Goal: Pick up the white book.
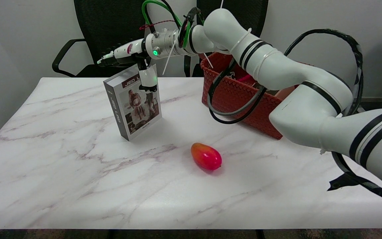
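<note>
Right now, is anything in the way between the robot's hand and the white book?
No. The right hand is already at the white book, with a finger down over its front cover. The mango and red basket sit off to the side.

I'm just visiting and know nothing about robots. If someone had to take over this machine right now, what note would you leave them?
Right hand: at the top edge of the white book, one finger down over the front cover, the rest reaching behind; it looks gripped.
White book: upright on the marble table, its bottom edge seemingly still on the surface.
Nearby: a mango in front, a red basket to the right.
Done: reach and grasp, apparently.
Left: lift the book clear of the table.
</note>
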`<state>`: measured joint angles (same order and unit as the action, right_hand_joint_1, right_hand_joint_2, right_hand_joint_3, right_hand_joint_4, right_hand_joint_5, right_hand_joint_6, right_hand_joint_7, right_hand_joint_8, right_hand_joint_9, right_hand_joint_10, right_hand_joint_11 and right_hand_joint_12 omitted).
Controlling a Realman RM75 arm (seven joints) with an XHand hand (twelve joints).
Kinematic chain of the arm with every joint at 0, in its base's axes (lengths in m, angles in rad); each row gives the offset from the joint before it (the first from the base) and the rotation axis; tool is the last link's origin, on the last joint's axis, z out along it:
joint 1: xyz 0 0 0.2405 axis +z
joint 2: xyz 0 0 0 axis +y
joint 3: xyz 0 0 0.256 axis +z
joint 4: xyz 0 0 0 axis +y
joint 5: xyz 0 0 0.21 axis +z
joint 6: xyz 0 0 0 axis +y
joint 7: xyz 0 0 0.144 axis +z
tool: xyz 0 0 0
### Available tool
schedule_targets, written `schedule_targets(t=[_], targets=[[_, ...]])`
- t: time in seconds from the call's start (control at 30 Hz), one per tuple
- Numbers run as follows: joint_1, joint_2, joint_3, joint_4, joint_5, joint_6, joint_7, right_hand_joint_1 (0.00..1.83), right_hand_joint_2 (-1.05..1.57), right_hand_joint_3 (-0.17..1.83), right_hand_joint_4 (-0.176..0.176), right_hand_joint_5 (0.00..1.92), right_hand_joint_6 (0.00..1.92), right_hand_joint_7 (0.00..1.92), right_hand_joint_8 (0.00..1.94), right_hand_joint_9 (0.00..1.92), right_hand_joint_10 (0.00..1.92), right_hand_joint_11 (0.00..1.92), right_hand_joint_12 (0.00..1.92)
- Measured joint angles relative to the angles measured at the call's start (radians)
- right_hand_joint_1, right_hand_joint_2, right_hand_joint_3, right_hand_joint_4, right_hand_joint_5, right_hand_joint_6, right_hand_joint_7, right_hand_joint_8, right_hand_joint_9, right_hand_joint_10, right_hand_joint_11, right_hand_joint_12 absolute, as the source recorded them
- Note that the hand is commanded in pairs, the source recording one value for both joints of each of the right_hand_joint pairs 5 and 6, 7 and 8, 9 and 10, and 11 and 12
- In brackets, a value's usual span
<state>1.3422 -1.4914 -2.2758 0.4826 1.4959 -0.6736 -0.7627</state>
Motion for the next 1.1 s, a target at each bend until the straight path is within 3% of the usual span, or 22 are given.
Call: schedule_targets(t=[0.63,1.03,1.1], targets=[[0.002,-0.029,-0.005,-0.078,0.027,0.04,-0.017,1.44,0.22,1.5,0.0,0.04,0.04,0.08,0.08,0.25,0.25,0.0,0.0],[-0.005,-0.035,-0.006,-0.095,0.042,0.051,-0.025,1.4,0.36,1.39,0.0,0.02,0.02,0.54,0.54,0.45,0.45,0.04,0.04],[-0.006,-0.036,-0.006,-0.096,0.044,0.053,-0.026,1.4,0.37,1.33,0.0,0.05,0.05,0.65,0.65,0.62,0.62,0.06,0.06]])
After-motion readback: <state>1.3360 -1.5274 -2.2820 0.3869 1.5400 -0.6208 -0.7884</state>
